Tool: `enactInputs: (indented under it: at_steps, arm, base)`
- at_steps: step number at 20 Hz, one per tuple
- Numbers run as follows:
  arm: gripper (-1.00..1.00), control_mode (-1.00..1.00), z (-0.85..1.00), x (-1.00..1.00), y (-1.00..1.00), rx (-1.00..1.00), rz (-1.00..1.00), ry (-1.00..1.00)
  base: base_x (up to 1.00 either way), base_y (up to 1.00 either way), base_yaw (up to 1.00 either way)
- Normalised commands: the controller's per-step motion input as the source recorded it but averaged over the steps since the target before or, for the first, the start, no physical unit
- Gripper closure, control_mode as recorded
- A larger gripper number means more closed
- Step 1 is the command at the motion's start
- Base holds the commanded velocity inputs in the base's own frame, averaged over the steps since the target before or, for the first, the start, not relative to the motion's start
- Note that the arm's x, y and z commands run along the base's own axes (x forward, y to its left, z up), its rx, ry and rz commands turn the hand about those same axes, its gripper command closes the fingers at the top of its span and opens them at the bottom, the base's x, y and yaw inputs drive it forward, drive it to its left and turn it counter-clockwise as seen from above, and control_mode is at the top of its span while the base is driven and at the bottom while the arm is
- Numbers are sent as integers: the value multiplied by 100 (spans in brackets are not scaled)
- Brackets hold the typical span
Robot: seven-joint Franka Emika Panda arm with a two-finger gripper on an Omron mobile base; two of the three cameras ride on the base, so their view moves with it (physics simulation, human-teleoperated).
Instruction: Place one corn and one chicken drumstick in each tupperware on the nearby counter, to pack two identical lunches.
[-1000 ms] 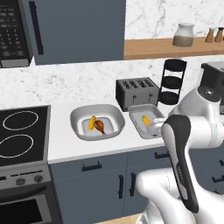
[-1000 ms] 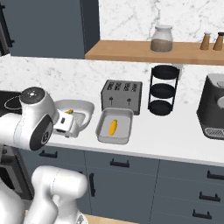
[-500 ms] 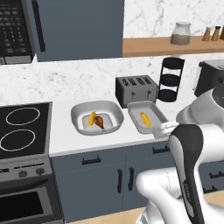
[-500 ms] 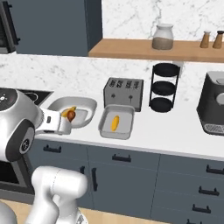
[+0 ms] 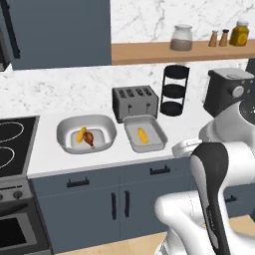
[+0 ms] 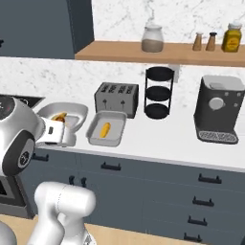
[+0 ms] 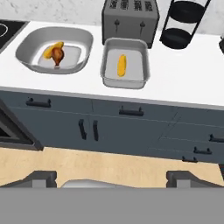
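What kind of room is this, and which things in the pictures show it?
A rendered home kitchen, most likely: a stove beside a white counter, with a toaster and a coffee machine on it.

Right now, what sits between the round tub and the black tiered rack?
In the hand view, the rectangular tray with one corn, and behind it the toaster.

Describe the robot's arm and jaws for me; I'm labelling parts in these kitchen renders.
The arm is glossy white with rounded, tube-like links and dark grey to black joint bands; a round dark cap closes one joint in the right base view. The gripper ends in two small dark grey blocky tips. No cables or markings are visible.
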Motion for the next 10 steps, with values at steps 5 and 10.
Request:
enactInputs:
  at_steps: [5,10]
  arm:
    - [-100,100,0,0,0,0,0,0]
    - [-100,100,0,0,0,0,0,0]
  base:
    - [-5,-100,0]
    - [-21,-96,0]
